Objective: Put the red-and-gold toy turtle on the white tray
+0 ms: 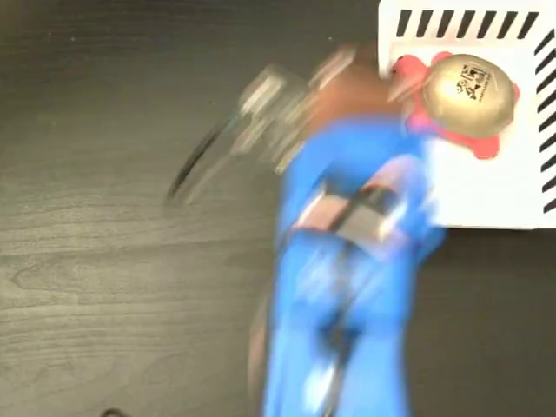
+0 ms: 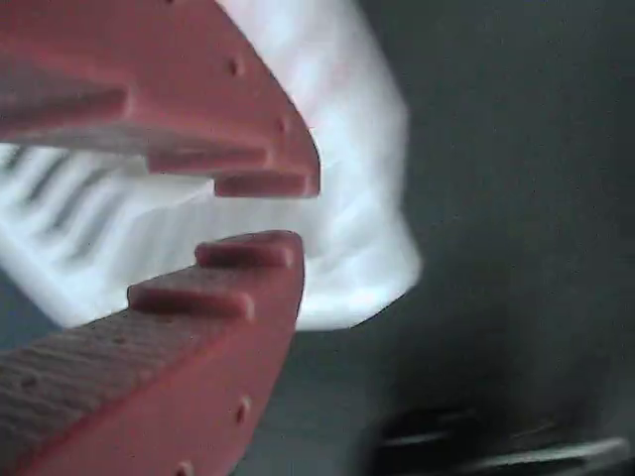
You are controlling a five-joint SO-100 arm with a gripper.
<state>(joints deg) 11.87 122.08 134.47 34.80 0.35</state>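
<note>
Wrist view: the gripper (image 2: 268, 213) fills the left half of the picture with its two red fingers (image 2: 179, 89), one coming in from the top left and one from the bottom left. Their stepped tips stand a small gap apart, so the jaws are slightly parted, and nothing lies between them or touches them. Behind the tips the white tray (image 2: 347, 238) shows as a blurred pale shape with faint dark stripes at its left side, and past its corner the dark table (image 2: 516, 198) takes up the right half. In the fixed view the blue arm (image 1: 347, 287) is smeared by motion blur and rises from the bottom edge toward the upper middle of the picture; the gripper itself cannot be made out there, only a reddish-brown smear near the tray's upper left corner. The red-and-gold toy turtle (image 1: 465, 91) is sharp in that view and rests on the white tray (image 1: 486, 191), in the tray's upper part near its striped top edge, gold shell up with the black print showing and red legs sticking out around it. The tray sits in the upper right corner of the dark wooden table (image 1: 113, 261).
</note>
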